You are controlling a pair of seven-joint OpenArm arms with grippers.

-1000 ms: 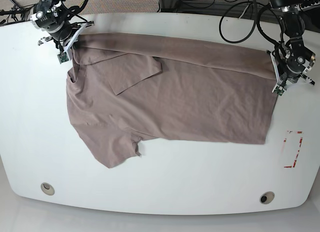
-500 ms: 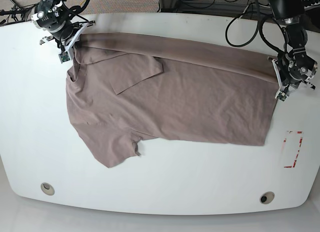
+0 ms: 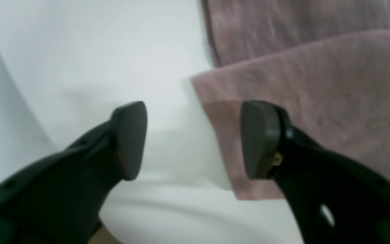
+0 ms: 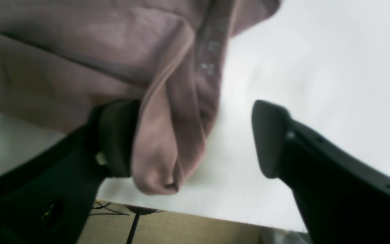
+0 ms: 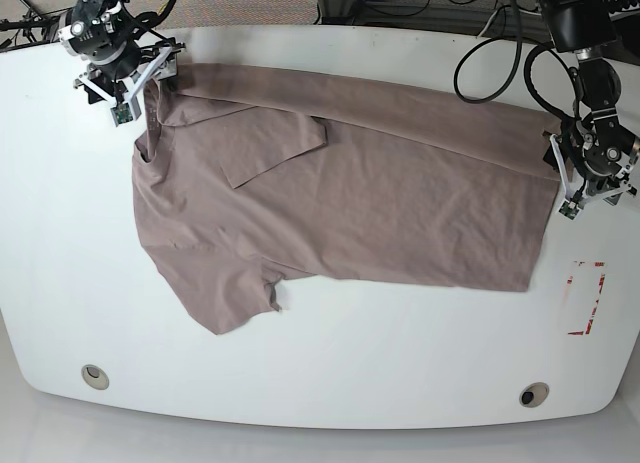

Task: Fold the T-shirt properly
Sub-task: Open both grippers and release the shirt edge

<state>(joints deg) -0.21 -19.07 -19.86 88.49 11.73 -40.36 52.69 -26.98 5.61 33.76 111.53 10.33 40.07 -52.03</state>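
Observation:
The mauve-brown T-shirt [image 5: 340, 193] lies spread on the white table [image 5: 400, 353], its far edge folded over toward the front and one sleeve [image 5: 225, 303] sticking out at the front left. My right gripper [image 5: 148, 75] stands open at the shirt's far left corner. In the right wrist view the gripper [image 4: 193, 139] straddles the bunched ribbed collar [image 4: 174, 135], which rests against one finger [image 4: 115, 135], ungripped. My left gripper [image 5: 557, 171] is open at the shirt's right edge. In the left wrist view the gripper [image 3: 195, 140] has the folded cloth corner [image 3: 283, 78] lying flat under one finger [image 3: 261, 139].
A red-marked rectangle [image 5: 586, 298] sits on the table at the right, just past the shirt. Two round grommets [image 5: 95, 376] [image 5: 533, 394] lie near the front edge. Cables [image 5: 490, 43] hang behind the table's far edge, close to both arms.
Both grippers have opened and let go of the shirt's folded far edge. The left arm has shifted slightly right and toward the front; the cloth now lies loose on the table.

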